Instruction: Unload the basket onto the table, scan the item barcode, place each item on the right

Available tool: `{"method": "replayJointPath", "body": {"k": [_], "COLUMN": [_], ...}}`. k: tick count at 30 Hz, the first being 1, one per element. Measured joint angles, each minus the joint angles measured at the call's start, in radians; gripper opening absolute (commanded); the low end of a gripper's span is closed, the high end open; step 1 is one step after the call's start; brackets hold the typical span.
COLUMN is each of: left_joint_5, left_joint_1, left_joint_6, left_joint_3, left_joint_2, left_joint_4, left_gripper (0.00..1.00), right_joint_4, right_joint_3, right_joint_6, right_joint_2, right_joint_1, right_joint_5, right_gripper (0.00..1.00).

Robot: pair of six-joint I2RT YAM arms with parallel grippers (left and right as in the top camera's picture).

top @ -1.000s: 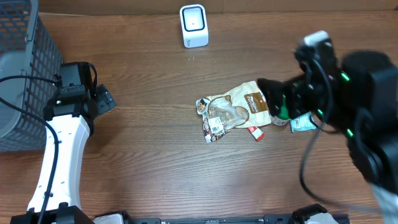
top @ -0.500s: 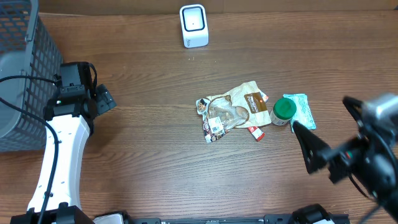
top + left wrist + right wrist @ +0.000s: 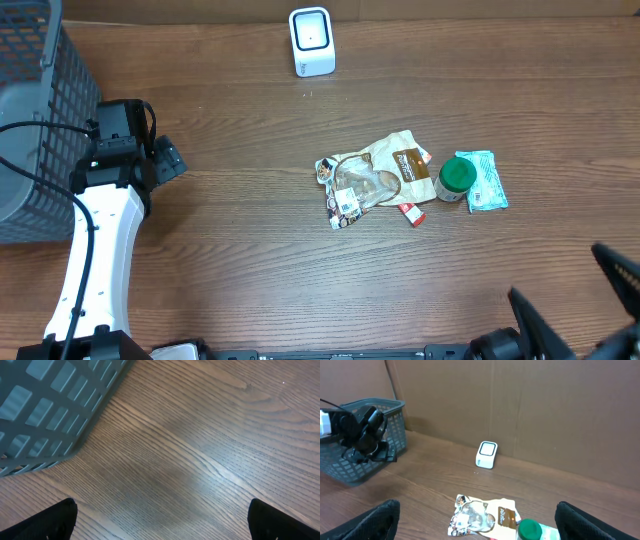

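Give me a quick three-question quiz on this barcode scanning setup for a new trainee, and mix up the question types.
1. Fill in the blank: the left gripper, beside the basket, and the right gripper both have jaws that are ____.
2. True or false: the green-lidded jar sits between the snack pouch and the teal packet.
3. Where is the white scanner? A) inside the basket B) on the table, toward its far edge C) in the right gripper

Key: 1 open; 2 true; 3 B.
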Motion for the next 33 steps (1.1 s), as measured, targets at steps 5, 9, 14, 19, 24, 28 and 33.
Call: {"method": "replayJointPath", "body": {"k": [5, 9, 14, 19, 24, 28, 33], "left_joint_5": [0.000, 0.000, 0.000, 0.000, 0.000, 0.000, 0.000], "left_joint_1": [0.000, 0.000, 0.000, 0.000, 0.000, 0.000, 0.000], "left_joint_6": [0.000, 0.000, 0.000, 0.000, 0.000, 0.000, 0.000], "left_joint_3": [0.000, 0.000, 0.000, 0.000, 0.000, 0.000, 0.000], "left_joint_2": [0.000, 0.000, 0.000, 0.000, 0.000, 0.000, 0.000], "left_joint_4": [0.000, 0.000, 0.000, 0.000, 0.000, 0.000, 0.000], "left_gripper": [1.00, 1.00, 1.00, 1.00, 1.00, 1.00, 1.00], "right_joint_4": [0.012, 0.079, 0.206, 0.397, 0.640, 0.829, 1.088], "right_joint_3": [-0.131, -0.252, -0.403, -0.561, -0.723, -0.826, -0.972], "right_joint_6": [0.000, 0.000, 0.000, 0.000, 0.001, 0.001, 0.000], "right_joint_2": [-0.115, -0.194, -0.274, -0.338, -0.394, -0.425, -0.454], "right_joint_1": [-0.021, -0.029, -0.044, -0.051, -0.051, -0.051, -0.051], "right_joint_5": [0.000, 0.000, 0.000, 0.000, -0.001, -0.007, -0.039], "right_gripper": [1.00, 1.00, 1.00, 1.00, 1.00, 1.00, 1.00]}}
